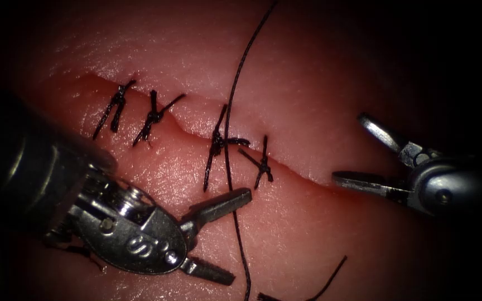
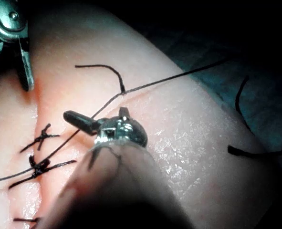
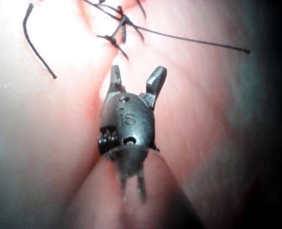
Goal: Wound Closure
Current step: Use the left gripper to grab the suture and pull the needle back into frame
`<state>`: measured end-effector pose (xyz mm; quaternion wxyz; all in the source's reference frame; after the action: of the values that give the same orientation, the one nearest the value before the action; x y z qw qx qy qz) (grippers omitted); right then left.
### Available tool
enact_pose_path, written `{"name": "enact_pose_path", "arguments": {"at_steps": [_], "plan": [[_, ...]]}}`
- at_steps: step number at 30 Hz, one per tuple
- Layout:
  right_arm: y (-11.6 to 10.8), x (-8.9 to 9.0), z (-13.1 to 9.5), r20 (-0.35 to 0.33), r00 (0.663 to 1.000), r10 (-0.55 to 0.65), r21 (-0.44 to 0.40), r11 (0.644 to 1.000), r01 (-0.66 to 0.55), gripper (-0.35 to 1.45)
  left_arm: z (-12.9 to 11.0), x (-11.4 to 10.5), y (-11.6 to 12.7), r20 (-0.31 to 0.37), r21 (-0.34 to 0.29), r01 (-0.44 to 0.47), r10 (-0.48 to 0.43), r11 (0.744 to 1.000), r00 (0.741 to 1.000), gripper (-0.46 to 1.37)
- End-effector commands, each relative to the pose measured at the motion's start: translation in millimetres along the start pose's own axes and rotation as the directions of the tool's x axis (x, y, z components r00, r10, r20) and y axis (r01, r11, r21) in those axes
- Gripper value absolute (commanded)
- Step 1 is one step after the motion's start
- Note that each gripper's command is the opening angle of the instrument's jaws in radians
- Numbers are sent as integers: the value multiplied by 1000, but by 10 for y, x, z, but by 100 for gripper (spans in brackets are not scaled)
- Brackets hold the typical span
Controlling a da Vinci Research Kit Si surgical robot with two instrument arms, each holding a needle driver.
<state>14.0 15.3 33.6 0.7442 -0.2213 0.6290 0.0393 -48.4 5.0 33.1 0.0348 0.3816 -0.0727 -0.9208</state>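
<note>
in the endoscope view the tissue is seen with its cut running from upper left down to the right, and four knotted stitches are laid across it. a long thread is carried from the top edge down past the third stitch and off the bottom edge. the left tool is placed below the cut with its jaws spread wide, the thread passing just beside the tip of the upper jaw; nothing is pinched between them. the right tool is held at the right end of the cut, its jaws likewise parted and empty. a loose cut end of thread is seen lying on the tissue near the bottom edge.

in the left wrist view the left tool is shown with the thread drawn across the tissue behind it, and a short curled thread end is seen joining that thread, a detail not given from above. the right tool is also caught there, its jaws apart.

in the right wrist view the right tool is seen with both jaws apart over the cut, short of the nearest stitch.

the needle cannot be made out in any view. whether the thread touches the left tool's upper jaw cannot be told.
</note>
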Motion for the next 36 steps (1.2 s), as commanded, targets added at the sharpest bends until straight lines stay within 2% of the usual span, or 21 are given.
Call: {"name": "enact_pose_path", "arguments": {"at_steps": [1, 2, 4, 5, 6, 7, 10, 13, 19, 23, 29, 31, 36], "plan": [[0, 0, 0, 0, 1000, 0, 6, 1000, 0, 126, 3, 2, 2, 4, -20, -10, 10, 1000, 1000, 76], [0, 0, 0, 0, 1000, 0, 6, 1000, 0, 126, 5, 3, 3, 2, -28, -11, 11, 1000, 1000, 76], [0, 0, 0, 0, 1000, 0, 6, 1000, 0, 126, 6, 5, 2, -2, -40, -12, 12, 999, 1000, 54], [0, 0, 0, 0, 1000, 0, 6, 1000, 0, 126, 6, 6, 1, -4, -42, -10, 10, 999, 1000, 21], [0, 0, 0, 0, 1000, 0, 6, 1000, 0, 126, 6, 6, 0, -4, -43, -10, 9, 999, 1000, -1], [-1, 0, 0, 0, 1000, 0, 6, 1000, 0, 126, 5, 7, -3, -4, -45, -7, 7, 999, 1000, -35], [-1, 0, 0, 0, 1000, -1, 6, 1000, 1, 125, -1, 11, -16, -9, -54, -4, 4, 999, 1000, -35], [-1, 0, -1, 0, 1000, -1, 6, 1000, 1, 125, -5, 15, -31, -23, -37, -5, 4, 999, 1000, -35], [-1, -1, 0, 0, 1000, -2, 5, 1000, 2, 124, -10, 23, -86, -77, 6, 18, -18, 1000, 997, -35], [-1, -1, -1, 0, 1000, -2, 6, 1000, 2, 123, -6, 19, -123, -86, 12, 1, 0, 1000, 996, -35], [-1, -1, -2, -1, 1000, 4, 6, 1000, -4, 121, 14, -13, -181, -64, 25, 15, -13, 1000, 998, -35], [-1, -1, -2, -1, 1000, 4, 7, 1000, -4, 121, 26, -33, -207, -69, 52, 27, -23, 998, 997, -35], [-1, -1, -3, -2, 1000, 4, 7, 1000, -4, 121, 40, -71, -245, -65, 105, 35, -28, 994, 998, -35]]}}
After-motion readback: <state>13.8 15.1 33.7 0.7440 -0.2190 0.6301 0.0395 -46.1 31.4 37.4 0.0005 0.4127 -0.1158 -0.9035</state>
